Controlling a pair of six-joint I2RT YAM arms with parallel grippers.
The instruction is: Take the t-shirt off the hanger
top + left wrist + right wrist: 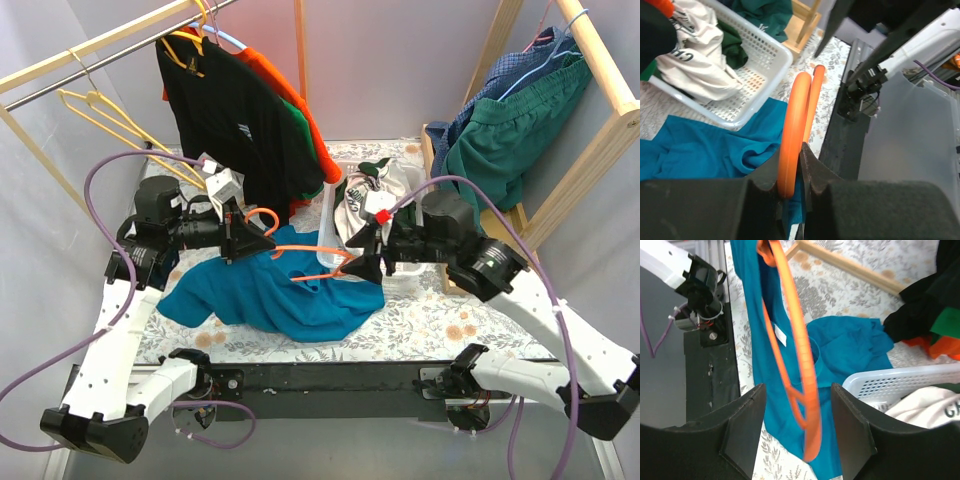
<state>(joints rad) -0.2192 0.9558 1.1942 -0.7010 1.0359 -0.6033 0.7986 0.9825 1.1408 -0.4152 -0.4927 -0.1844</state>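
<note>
The teal t-shirt (270,298) lies crumpled on the flowered table, with a fold rising to the orange hanger (312,250) held level above it. My left gripper (258,242) is shut on the hanger's middle, by the base of its hook. In the left wrist view the pads (815,165) pinch the orange bar (794,135), with teal cloth (700,147) below and a strip caught under the bar. My right gripper (366,264) is open at the hanger's right end. In the right wrist view the blurred hanger (802,370) passes between the spread fingers (742,430) without touching them, with the t-shirt (845,347) draped behind it.
A white basket (328,232) of pale and green clothes stands just behind the hanger. A rail at the back left carries black, green and orange shirts (240,120) and yellow hangers (105,118). A wooden rack (600,60) on the right holds green and blue garments.
</note>
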